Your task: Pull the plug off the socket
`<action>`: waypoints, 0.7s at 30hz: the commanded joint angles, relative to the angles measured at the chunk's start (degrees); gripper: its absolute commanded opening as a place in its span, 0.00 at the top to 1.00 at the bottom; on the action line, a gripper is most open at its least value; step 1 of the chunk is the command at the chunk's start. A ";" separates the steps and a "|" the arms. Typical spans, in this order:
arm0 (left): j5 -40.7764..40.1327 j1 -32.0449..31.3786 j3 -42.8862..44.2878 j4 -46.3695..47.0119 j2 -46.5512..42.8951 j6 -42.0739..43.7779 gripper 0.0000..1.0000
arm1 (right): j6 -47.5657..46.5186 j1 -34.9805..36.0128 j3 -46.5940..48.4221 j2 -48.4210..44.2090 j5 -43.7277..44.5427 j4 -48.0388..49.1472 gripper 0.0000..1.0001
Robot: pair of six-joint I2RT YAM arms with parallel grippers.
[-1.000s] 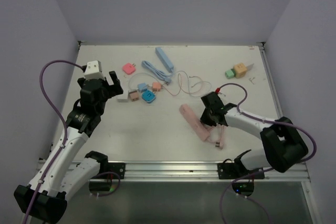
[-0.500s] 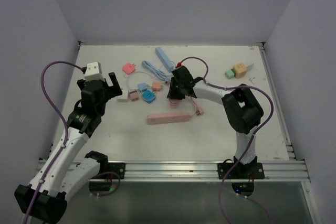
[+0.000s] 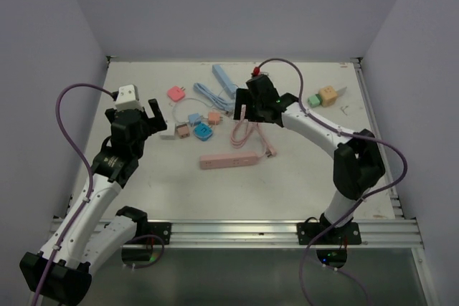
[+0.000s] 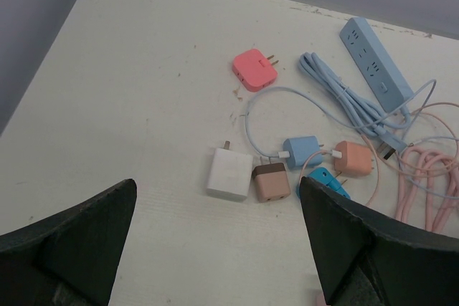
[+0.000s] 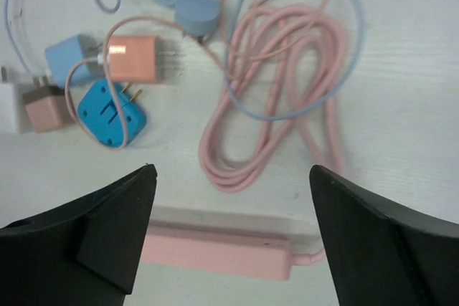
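Note:
A pink socket strip [image 3: 228,160] [image 5: 215,249] lies flat mid-table, its pink cable [image 3: 244,132] [image 5: 280,105] coiled just behind it. No plug shows in the strip's visible faces. My right gripper [image 3: 249,116] [image 5: 231,170] hangs open above the coil and strip, holding nothing. Loose plugs lie to the left: blue [image 5: 111,112], orange [image 5: 133,59], light blue [image 4: 303,152], brown-pink [image 4: 271,180] and white [image 4: 229,173]. My left gripper [image 3: 154,116] [image 4: 216,185] is open and empty, raised near the white plug.
A blue power strip [image 3: 224,80] and its cable [image 3: 211,96] lie at the back, with a pink-red adapter [image 3: 176,93] to their left. Green [image 3: 315,100] and orange [image 3: 329,95] cube adapters sit joined at the back right. Walls close in on three sides.
My right arm swung from the near right to the middle back. The pink strip came left and now lies crosswise. The right gripper opened and rose a little. The left arm stayed still.

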 commanded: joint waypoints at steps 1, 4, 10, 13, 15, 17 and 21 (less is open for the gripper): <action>-0.89 0.25 -0.37 1.65 -0.44 1.31 0.01 | 1.08 -3.86 0.72 -4.92 13.48 -4.10 0.06; -0.80 0.25 -0.36 1.65 -0.09 1.40 0.01 | 4.07 -8.51 0.71 -5.63 19.97 -4.89 0.01; 0.16 0.25 -0.63 1.91 -0.44 1.23 0.01 | 10.58 -18.10 3.17 -2.91 29.83 -5.60 0.01; 0.60 0.25 -0.63 2.09 -0.18 1.23 0.01 | 12.16 -21.96 6.58 0.68 31.95 -6.03 0.01; 0.78 0.25 -0.80 2.26 0.08 1.23 0.01 | 13.13 -24.43 8.79 2.88 32.66 -6.56 0.01; 0.87 0.25 -0.80 2.26 0.43 1.23 0.01 | 14.09 -26.53 12.13 6.22 32.57 -7.35 0.01; 0.61 0.25 -0.80 2.26 0.52 1.23 0.01 | 15.94 -29.70 18.89 12.64 31.87 -10.25 0.01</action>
